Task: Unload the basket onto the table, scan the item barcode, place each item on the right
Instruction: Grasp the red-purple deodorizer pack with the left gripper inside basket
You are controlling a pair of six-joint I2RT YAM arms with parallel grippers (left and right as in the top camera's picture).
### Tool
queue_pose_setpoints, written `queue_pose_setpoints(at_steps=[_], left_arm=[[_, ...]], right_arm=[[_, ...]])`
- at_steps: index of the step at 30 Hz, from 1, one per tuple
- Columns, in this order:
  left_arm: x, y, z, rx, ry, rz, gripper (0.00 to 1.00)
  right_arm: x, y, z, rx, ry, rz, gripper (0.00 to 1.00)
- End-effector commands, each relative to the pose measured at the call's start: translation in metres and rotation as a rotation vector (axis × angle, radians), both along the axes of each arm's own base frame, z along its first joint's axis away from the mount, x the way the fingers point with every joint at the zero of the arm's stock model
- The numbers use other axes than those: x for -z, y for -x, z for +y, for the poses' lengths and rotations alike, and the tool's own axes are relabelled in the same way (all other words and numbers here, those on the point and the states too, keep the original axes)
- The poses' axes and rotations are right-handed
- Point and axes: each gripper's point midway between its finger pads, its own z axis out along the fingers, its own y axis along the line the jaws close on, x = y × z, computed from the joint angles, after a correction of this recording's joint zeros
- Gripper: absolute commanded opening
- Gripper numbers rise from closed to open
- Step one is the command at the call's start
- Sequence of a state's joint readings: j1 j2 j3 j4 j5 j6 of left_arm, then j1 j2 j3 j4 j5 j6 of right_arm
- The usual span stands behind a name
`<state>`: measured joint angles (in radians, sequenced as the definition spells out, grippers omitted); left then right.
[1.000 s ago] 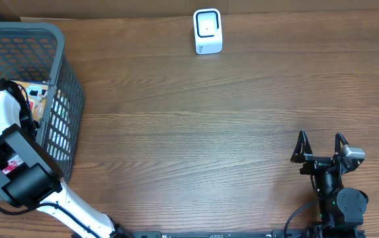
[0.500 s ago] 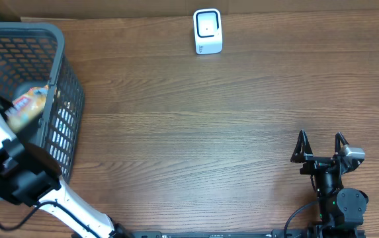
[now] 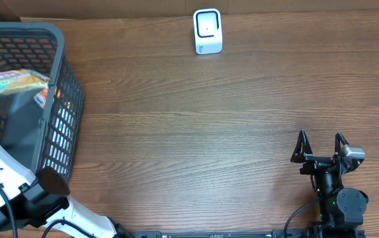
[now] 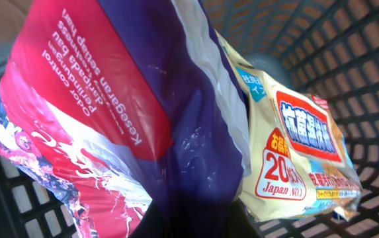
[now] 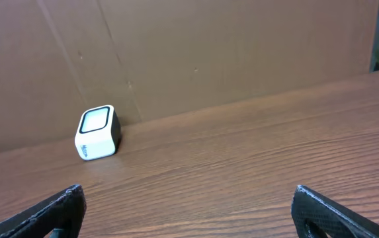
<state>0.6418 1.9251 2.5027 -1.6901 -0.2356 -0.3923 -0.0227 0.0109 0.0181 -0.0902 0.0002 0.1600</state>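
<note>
**Surface**: brown wood grain, shown whole from overhead. All entries below are carried on it.

**Basket**: grey mesh, set at the left edge. The pouch and pack are found above it.

**Left arm**: white, seen at the near left beside the basket.

**Pouch**: red and purple, judged to be the task's item. It is held above the basket, close against the wrist camera. No barcode is shown on the visible face.

**Pack**: cream with Japanese print, pressed against the pouch's far side. Whether it is caught in the same grip cannot be told.

**Left claw**: clenched. Its fingers are hidden behind the pouch, so the grip on the pouch is judged, not seen.

**Right claw**: released, jaws wide, parked at the near right with nothing between them.

**Scanner**: small white box, upright at the far edge, well apart from the basket.

**Step in hand**: the pick from the basket, judged to be secured. The scan is not yet begun.

**Next move**: the pouch is to be let go over the basket and the left claw closed again.
</note>
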Motion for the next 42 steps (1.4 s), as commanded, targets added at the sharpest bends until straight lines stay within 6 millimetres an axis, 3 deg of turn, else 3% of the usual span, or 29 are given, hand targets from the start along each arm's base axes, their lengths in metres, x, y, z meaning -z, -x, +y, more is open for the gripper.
queue_pose_setpoints(at_steps=[1,10,13,15,21,23,25,27,28,29,31,32,33,34,35,36,38,39,40,42], left_arm=[[0.039,-0.003,0.010,-0.005,0.050,0.111,0.04],[0.180,-0.004,0.008,0.003,0.245,0.351,0.04],[0.215,0.001,0.003,0.005,0.283,0.386,0.04],[0.228,0.003,0.001,0.005,0.292,0.398,0.04],[0.238,0.002,0.002,0.005,0.287,0.392,0.08],[0.238,0.002,0.002,0.005,0.287,0.392,0.33],[0.239,0.003,0.001,0.005,0.289,0.394,0.38],[0.239,0.004,0.001,0.005,0.291,0.397,0.66],[0.239,0.004,0.000,0.005,0.292,0.399,0.69],[0.240,0.004,0.000,0.005,0.293,0.401,0.63],[0.240,0.005,0.000,0.004,0.292,0.404,0.22],[0.240,0.005,0.000,0.004,0.291,0.405,0.15],[0.240,0.005,0.000,0.004,0.291,0.404,0.15],[0.240,0.005,0.000,0.004,0.291,0.404,0.20],[0.240,0.005,0.000,0.004,0.291,0.405,0.34],[0.240,0.006,0.000,0.003,0.291,0.407,0.39],[0.243,0.009,0.000,0.001,0.289,0.421,0.41],[0.248,0.014,0.000,-0.002,0.283,0.443,0.56],[0.252,0.016,0.000,-0.003,0.283,0.450,0.62],[0.261,0.021,-0.002,-0.005,0.282,0.468,0.64]], right_arm=[[0.002,0.000,0.002,-0.007,0.003,-0.003,1.00],[0.002,0.000,0.002,-0.007,0.003,-0.003,1.00],[0.002,0.000,0.002,-0.007,0.003,-0.003,1.00],[0.002,0.000,0.002,-0.007,0.003,-0.003,1.00],[0.002,0.000,0.002,-0.007,0.003,-0.003,1.00],[0.002,0.000,0.002,-0.007,0.003,-0.003,1.00],[0.002,0.000,0.002,-0.007,0.003,-0.003,1.00],[0.002,0.000,0.002,-0.007,0.003,-0.003,1.00],[0.002,0.000,0.002,-0.007,0.003,-0.003,1.00],[0.002,0.000,0.002,-0.007,0.003,-0.003,1.00],[0.002,0.000,0.002,-0.007,0.003,-0.003,1.00],[0.002,0.000,0.002,-0.007,0.003,-0.003,1.00],[0.002,0.000,0.002,-0.007,0.003,-0.003,1.00],[0.002,0.000,0.002,-0.007,0.003,-0.003,1.00],[0.002,0.000,0.002,-0.007,0.003,-0.003,1.00],[0.002,0.000,0.002,-0.007,0.003,-0.003,1.00],[0.002,0.000,0.002,-0.007,0.003,-0.003,1.00],[0.002,0.000,0.002,-0.007,0.003,-0.003,1.00],[0.002,0.000,0.002,-0.007,0.003,-0.003,1.00],[0.002,0.000,0.002,-0.007,0.003,-0.003,1.00]])
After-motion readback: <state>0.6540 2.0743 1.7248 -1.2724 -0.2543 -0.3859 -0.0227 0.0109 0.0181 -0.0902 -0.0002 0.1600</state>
